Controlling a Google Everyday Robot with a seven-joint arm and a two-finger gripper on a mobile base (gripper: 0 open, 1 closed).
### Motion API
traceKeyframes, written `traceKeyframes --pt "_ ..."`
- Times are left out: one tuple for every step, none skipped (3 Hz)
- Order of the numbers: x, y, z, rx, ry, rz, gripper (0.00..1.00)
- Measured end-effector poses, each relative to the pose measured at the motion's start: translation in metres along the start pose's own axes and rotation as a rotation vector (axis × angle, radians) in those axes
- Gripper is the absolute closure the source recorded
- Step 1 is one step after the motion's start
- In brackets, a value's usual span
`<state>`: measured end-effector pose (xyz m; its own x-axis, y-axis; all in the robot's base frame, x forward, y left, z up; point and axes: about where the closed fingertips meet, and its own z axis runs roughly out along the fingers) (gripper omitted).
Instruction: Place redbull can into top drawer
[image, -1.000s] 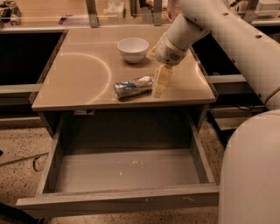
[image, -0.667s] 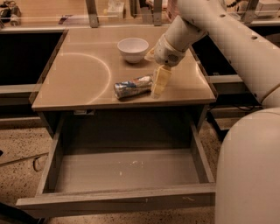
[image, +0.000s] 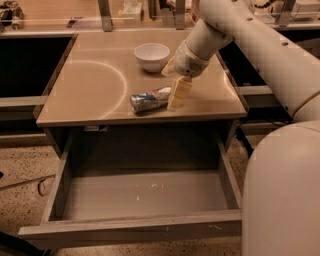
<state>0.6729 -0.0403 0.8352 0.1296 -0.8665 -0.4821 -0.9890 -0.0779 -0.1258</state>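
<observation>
The redbull can (image: 149, 100) lies on its side near the front edge of the tan tabletop (image: 95, 85), silver and blue. My gripper (image: 173, 82) hangs over the can's right end, open. One pale finger (image: 179, 94) points down and touches or nearly touches that end. The other finger (image: 168, 68) sits higher, toward the bowl. The can is not held. The top drawer (image: 140, 227) is pulled fully out below the tabletop. Its grey floor (image: 145, 195) shows pale scuffs and holds nothing.
A white bowl (image: 152, 56) stands on the tabletop behind the can. My white arm (image: 260, 45) comes in from the upper right and my base (image: 282, 195) fills the lower right. Dark shelves flank the table on both sides.
My gripper has shifted slightly left, closer to the can's right end. The can, bowl and drawer have not moved.
</observation>
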Motion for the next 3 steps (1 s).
traceKeyframes --pt "0.0 0.0 0.0 0.0 0.0 0.0 0.41" --pt "0.0 0.0 0.0001 0.0 0.0 0.0 0.64" --pt "0.0 0.0 0.0001 0.0 0.0 0.0 0.87"
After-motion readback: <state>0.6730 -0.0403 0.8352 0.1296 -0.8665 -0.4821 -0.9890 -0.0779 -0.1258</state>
